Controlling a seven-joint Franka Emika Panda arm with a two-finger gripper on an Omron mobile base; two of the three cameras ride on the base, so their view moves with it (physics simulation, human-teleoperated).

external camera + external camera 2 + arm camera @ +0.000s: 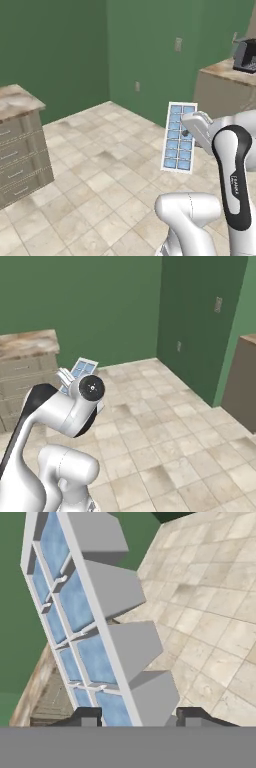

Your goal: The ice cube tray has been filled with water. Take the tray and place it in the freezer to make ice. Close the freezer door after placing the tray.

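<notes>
White tray rim clamped between the two dark finger tips at the bottom of the hand view: gripper closed on the ice cube tray, jaws one on each side of its long edge. Light-blue cells facing one way, grey cell undersides jutting out the other.

Held up in the air, well off the floor, in the left base view: ice cube tray standing nearly on end, long axis close to vertical, blue grid turned toward the camera, gripped at its right edge by the gripper. From the right base view, just a corner of the ice cube tray peeking out above and behind the white wrist, tilted.

Below and beyond, beige tiled floor, mottled with darker patches. Off to the left, a cabinet with drawers under a marbled brown countertop; same drawer cabinet behind the arm in the right base view.

Farther back on the right, a second counter carrying a dark appliance, too cropped to identify.

Farthest off, green walls meeting in a corner, with a light switch plate high up and a wall outlet lower down.
</notes>
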